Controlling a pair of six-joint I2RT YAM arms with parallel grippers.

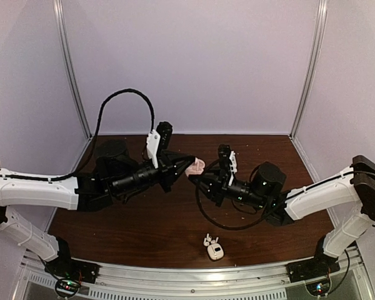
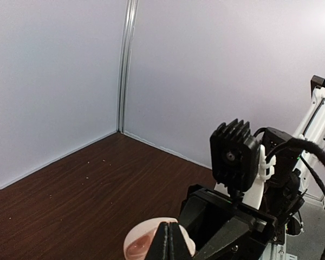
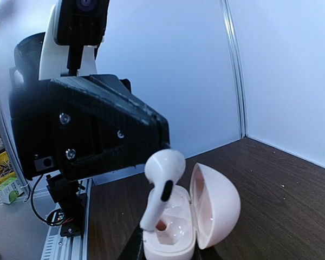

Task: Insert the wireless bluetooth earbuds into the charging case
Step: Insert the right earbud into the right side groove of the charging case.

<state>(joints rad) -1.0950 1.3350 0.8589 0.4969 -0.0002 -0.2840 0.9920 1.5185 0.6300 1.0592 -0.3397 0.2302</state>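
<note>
My right gripper (image 3: 170, 255) is shut on a pale pink charging case (image 3: 173, 230), held above the table with its lid (image 3: 219, 208) hinged open. A white earbud (image 3: 163, 169) is held tilted over the case, its stem not yet in a slot. My left gripper (image 1: 186, 166) is shut, and its tip holds the earbud's head. In the left wrist view its fingertips (image 2: 170, 241) sit flush together over the case (image 2: 138, 245), hiding the earbud. The two grippers meet at mid table, the right gripper (image 1: 197, 180) just below the case (image 1: 198, 165).
Near the table's front edge lie a small white case (image 1: 215, 252) and two tiny white earbuds (image 1: 209, 238). The right wrist's camera block (image 2: 234, 154) looms close in the left wrist view. Pale walls close the back and both sides.
</note>
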